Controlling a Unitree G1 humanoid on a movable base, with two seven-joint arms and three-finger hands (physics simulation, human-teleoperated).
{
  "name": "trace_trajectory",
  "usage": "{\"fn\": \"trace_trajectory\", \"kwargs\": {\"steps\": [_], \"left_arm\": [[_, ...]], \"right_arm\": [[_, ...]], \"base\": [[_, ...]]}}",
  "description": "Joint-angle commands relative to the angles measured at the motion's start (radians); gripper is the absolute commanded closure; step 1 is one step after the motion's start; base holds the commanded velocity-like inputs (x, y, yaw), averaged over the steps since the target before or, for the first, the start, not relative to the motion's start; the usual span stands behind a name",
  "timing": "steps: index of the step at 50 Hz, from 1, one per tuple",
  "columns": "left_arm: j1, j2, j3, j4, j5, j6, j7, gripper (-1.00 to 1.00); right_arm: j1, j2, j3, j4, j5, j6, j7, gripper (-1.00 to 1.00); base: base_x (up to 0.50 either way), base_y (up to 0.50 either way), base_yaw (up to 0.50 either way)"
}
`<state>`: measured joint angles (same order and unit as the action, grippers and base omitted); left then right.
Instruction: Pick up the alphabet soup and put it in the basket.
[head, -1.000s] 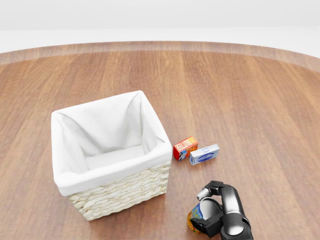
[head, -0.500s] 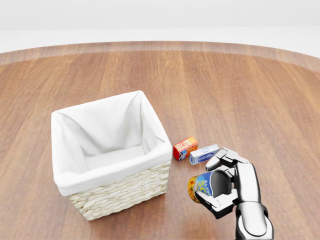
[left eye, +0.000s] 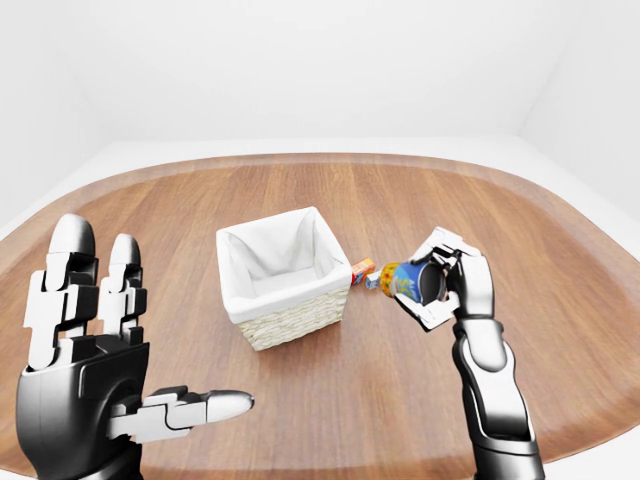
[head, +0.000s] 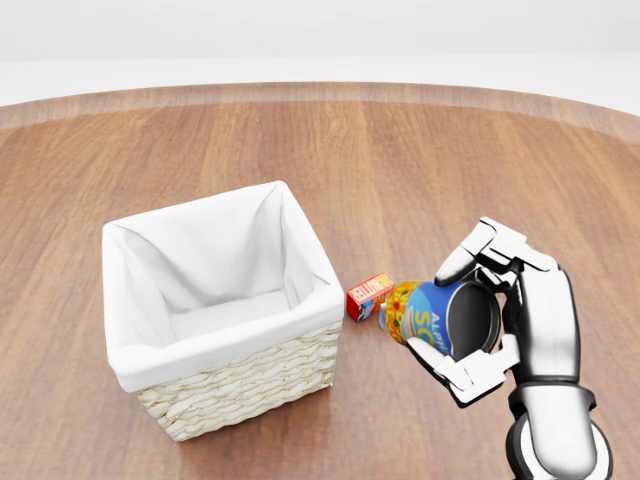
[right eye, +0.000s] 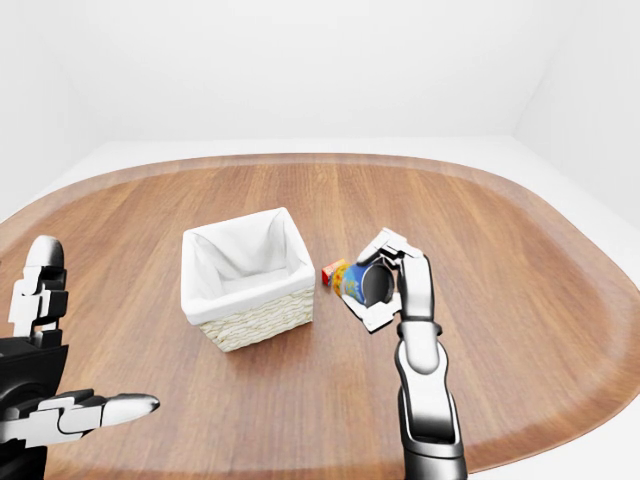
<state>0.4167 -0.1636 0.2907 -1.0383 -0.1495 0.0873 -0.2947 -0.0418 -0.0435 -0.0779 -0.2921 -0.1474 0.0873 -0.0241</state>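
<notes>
Right now the right hand (head: 490, 320) has its fingers clenched around the alphabet soup (head: 440, 318), a blue and yellow can held on its side, off the wooden table (head: 450, 160), dark open-looking end facing the camera, label end pointing toward the view's left. One finger (head: 470, 255) curls over the top of the can, another (head: 465, 378) wraps under it. Can sits to the right of the basket (head: 225, 385) in the head view, not over it, apart from the rim. Basket is wicker with a white cloth liner, standing upright on the table, nothing visible inside. Just right of the basket lies a small red-orange box (head: 369, 296) on the table; the can partly hides what is behind it at its left end, a small blue and white box. Left hand (left eye: 90, 370) shows at the lower left of the left-eye view, released, fingers spread straight up and thumb out sideways, holding nothing, well apart from basket and can.
</notes>
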Motion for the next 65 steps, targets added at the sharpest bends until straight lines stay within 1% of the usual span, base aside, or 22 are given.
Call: {"fn": "trace_trajectory", "kwargs": {"steps": [1, 11, 17, 24, 26, 31, 32, 36, 39, 40, 44, 49, 51, 57, 63, 65], "left_arm": [[0.001, 0.000, 0.004, -0.004, -0.005, 0.000, -0.002, -1.00], [0.004, -0.005, 0.004, -0.002, -0.006, 0.000, -0.009, -1.00], [0.006, -0.006, 0.016, -0.009, -0.018, 0.000, -0.014, -1.00], [0.003, 0.000, 0.032, -0.009, -0.036, 0.000, -0.011, -1.00], [0.006, -0.002, 0.028, -0.009, -0.033, 0.000, -0.013, -1.00], [0.005, -0.001, 0.036, -0.009, -0.039, 0.000, -0.015, -1.00], [0.008, 0.001, 0.039, -0.009, -0.046, 0.000, -0.014, -1.00], [0.012, 0.006, 0.037, -0.009, -0.054, 0.000, -0.010, -1.00], [0.016, 0.010, 0.033, -0.009, -0.056, 0.000, -0.005, -1.00], [0.021, 0.014, 0.033, -0.009, -0.061, 0.000, -0.004, -1.00], [0.027, 0.035, 0.050, -0.009, -0.098, 0.000, 0.010, -1.00], [0.044, 0.056, 0.040, -0.009, -0.113, 0.000, 0.029, -1.00], [0.045, 0.060, 0.038, -0.009, -0.115, 0.000, 0.033, -1.00], [0.059, 0.069, 0.028, -0.009, -0.124, 0.000, 0.039, -1.00], [0.080, 0.087, 0.022, -0.009, -0.145, 0.000, 0.049, -1.00], [0.086, 0.094, 0.020, -0.009, -0.152, 0.000, 0.056, -1.00]], "right_arm": [[-0.069, -0.004, 0.006, -0.151, -0.038, 0.000, -0.004, 1.00], [-0.203, -0.004, 0.028, -0.110, -0.055, 0.000, -0.026, 1.00], [-0.275, -0.003, 0.048, -0.102, -0.068, 0.000, -0.035, 1.00], [-0.367, 0.017, 0.085, -0.062, -0.105, 0.000, -0.045, 1.00], [-0.395, 0.033, 0.105, -0.029, -0.122, 0.000, -0.057, 1.00], [-0.425, 0.057, 0.125, -0.009, -0.144, 0.000, -0.056, 1.00], [-0.449, 0.069, 0.138, 0.006, -0.153, 0.000, -0.060, 1.00], [-0.513, 0.093, 0.147, 0.060, -0.166, 0.000, -0.070, 1.00], [-0.526, 0.098, 0.148, 0.073, -0.170, 0.000, -0.071, 1.00], [-0.553, 0.109, 0.157, 0.106, -0.178, 0.000, -0.083, 1.00], [-0.557, 0.139, 0.188, 0.165, -0.213, 0.000, -0.101, 1.00], [-0.586, 0.182, 0.217, 0.216, -0.257, 0.000, -0.108, 1.00], [-0.586, 0.188, 0.213, 0.218, -0.266, 0.000, -0.103, 1.00], [-0.653, 0.232, 0.229, 0.287, -0.311, 0.000, -0.115, 1.00], [-0.682, 0.267, 0.241, 0.434, -0.328, 0.000, -0.163, 1.00], [-0.683, 0.273, 0.240, 0.449, -0.335, 0.000, -0.167, 1.00]], "base": [[0.00, 0.00, 0.00], [0.00, 0.00, 0.00], [0.00, 0.00, 0.00], [0.00, 0.00, 0.00], [0.00, 0.00, 0.00], [0.00, 0.00, 0.00], [0.00, 0.00, 0.00], [0.00, 0.00, 0.00], [0.00, 0.00, 0.00], [0.00, 0.00, 0.00], [0.00, 0.00, 0.00], [0.00, 0.00, 0.00], [0.00, 0.00, 0.00], [0.00, 0.00, 0.00], [0.00, 0.00, 0.00], [0.00, 0.00, 0.00]]}}
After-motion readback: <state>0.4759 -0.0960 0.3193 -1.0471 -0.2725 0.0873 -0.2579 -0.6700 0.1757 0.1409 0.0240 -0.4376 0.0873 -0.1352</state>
